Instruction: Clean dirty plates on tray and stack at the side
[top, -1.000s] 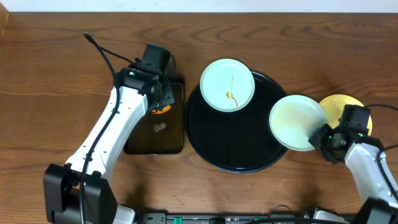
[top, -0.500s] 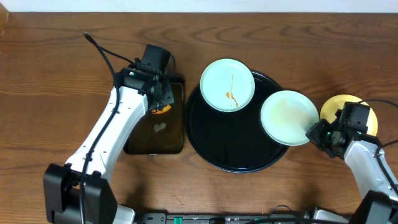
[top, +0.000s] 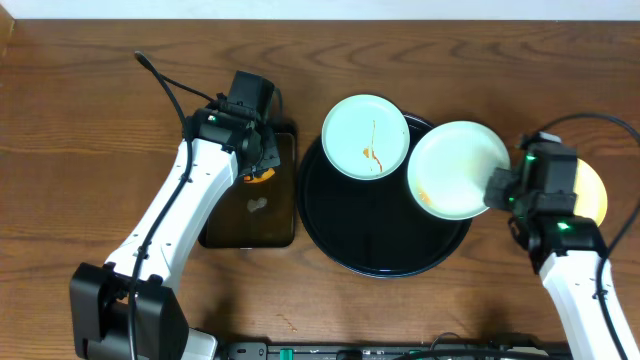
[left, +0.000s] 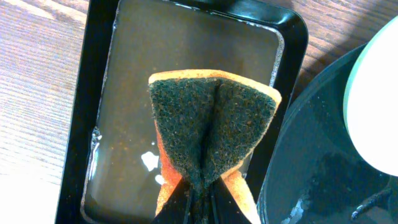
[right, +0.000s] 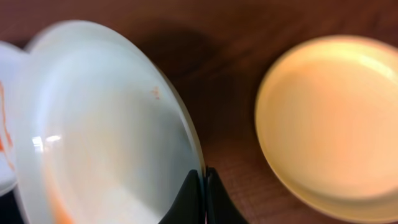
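The large round black tray lies at mid table. A mint-blue plate with an orange sauce streak rests on its far left rim. My right gripper is shut on the rim of a second mint-blue plate, held tilted above the tray's right side; the right wrist view shows it with an orange smear low down. The pale yellow plate lies on the table at the right, also in the right wrist view. My left gripper is shut on a folded sponge over the small rectangular tray.
The small rectangular black tray with murky water sits just left of the round tray. A black cable runs along the left arm. Bare wooden table surrounds everything.
My right gripper has lifted the mint-blue plate up and leftward over the tray and tilted it, and now hides more of the yellow plate in the overhead view. The left arm has not moved.
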